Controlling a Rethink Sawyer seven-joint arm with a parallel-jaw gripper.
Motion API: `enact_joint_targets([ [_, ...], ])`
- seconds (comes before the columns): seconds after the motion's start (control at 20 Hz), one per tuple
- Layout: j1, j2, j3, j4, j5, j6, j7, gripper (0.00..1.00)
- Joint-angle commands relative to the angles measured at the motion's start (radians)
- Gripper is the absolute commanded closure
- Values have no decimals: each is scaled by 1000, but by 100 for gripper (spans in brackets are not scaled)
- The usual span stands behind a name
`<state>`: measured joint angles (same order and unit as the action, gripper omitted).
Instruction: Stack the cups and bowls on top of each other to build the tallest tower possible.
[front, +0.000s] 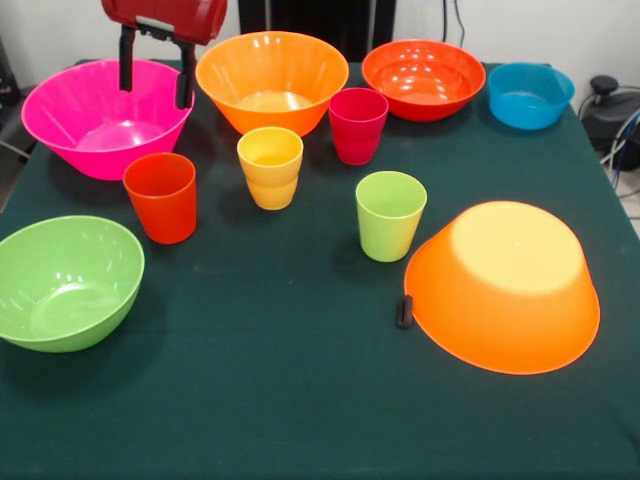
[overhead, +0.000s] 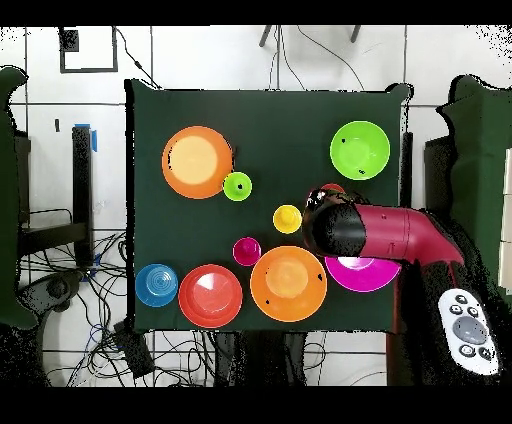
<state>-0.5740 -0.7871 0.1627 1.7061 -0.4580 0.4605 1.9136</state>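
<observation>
While nothing is yet stacked, every piece is seen standing apart on the green table cloth (front: 300, 400). The gripper (front: 156, 72) is held above the rim of the pink bowl (front: 100, 125), its two black fingers (front: 126, 62) spread apart with nothing between them. The orange-red cup (front: 161, 196) stands just below and in front, and is judged the likeliest target. The yellow cup (front: 270, 166), crimson cup (front: 357, 124) and lime cup (front: 389, 214) are grouped mid-table, all mouth up. One orange bowl (front: 503, 285) lies upside down at the near side, its flat base offering a seat for a tower. The other orange bowl (front: 271, 78), the red-orange bowl (front: 423, 78) and the blue bowl (front: 530, 95) are ranged upright along the far edge; the green bowl (front: 62, 282) sits alone, upright. In the overhead view the arm (overhead: 385, 235) covers part of the pink bowl.
</observation>
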Motion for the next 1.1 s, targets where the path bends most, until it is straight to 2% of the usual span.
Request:
enact_joint_targets([
  [0.05, 38, 37, -13, 86, 9, -38, 123, 0],
  [0.35, 55, 43, -32, 96, 19, -60, 137, 0],
  [1.1, 46, 93, -27, 56, 21, -67, 111, 0],
])
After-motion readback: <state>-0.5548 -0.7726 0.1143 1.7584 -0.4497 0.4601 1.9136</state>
